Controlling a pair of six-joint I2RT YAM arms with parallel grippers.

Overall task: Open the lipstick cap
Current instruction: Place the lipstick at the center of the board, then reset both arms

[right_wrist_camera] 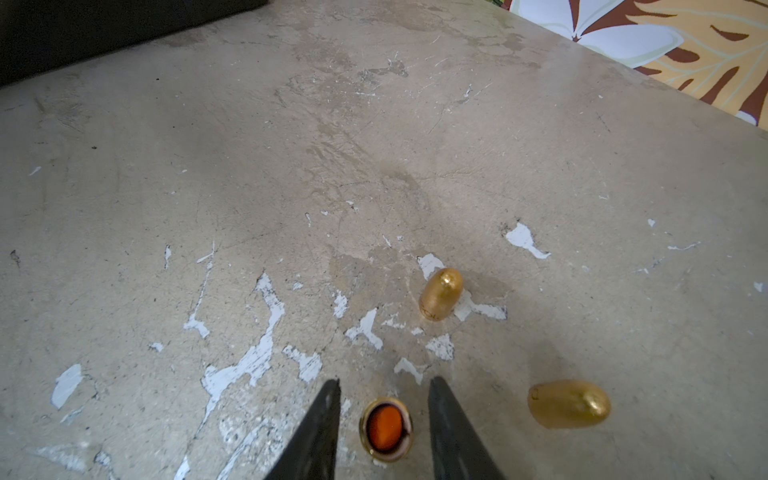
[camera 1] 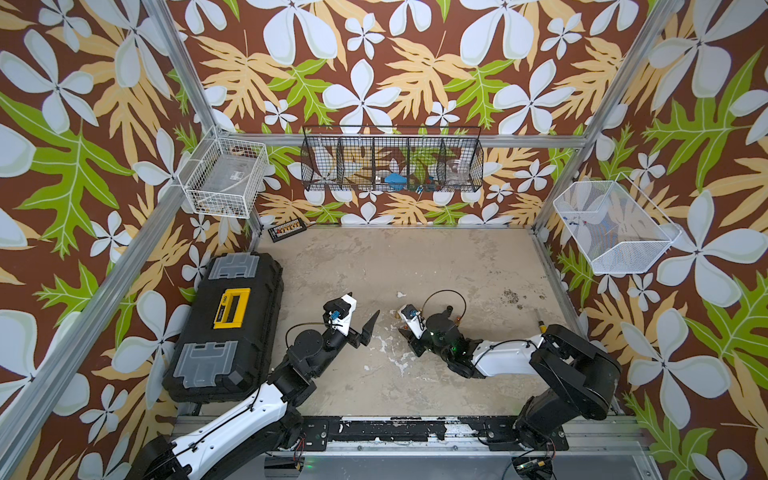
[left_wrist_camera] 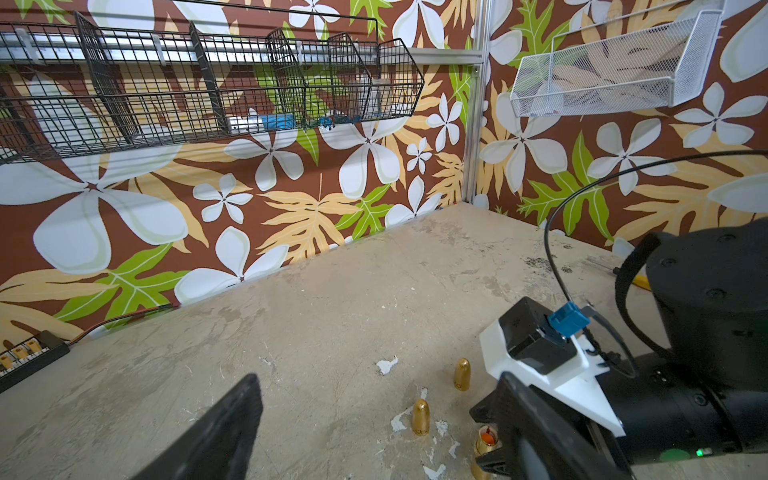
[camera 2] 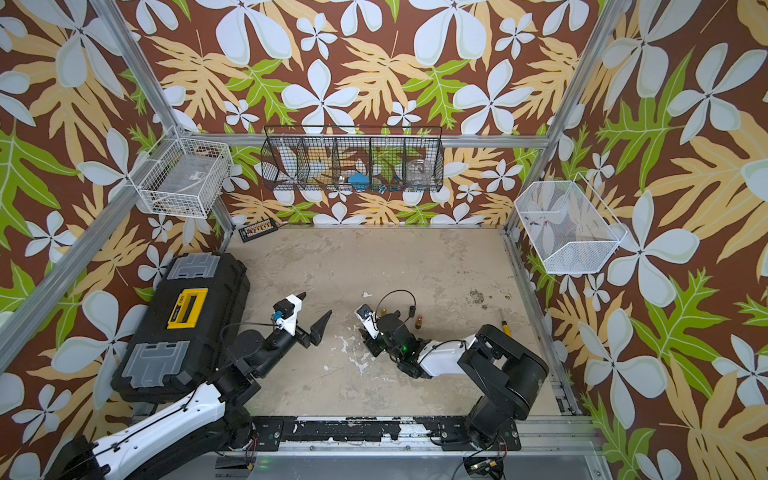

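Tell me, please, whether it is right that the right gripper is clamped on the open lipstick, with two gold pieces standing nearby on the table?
Not quite: the right gripper is not clamped on the lipstick. The right wrist view shows its jaws open, a gap on each side of it. Two gold pieces do stand nearby on the table.

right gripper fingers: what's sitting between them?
The uncapped lipstick, orange stick exposed, stands between the right gripper fingers, a gap on either side. Shows in the right wrist view.

You're working in a robotics lab cell. Aluminium framing [camera 1: 532, 142] holds floral-print walls [camera 1: 374, 62], with a wire basket [camera 1: 390, 160] far and a toolbox [camera 1: 226, 324] left.
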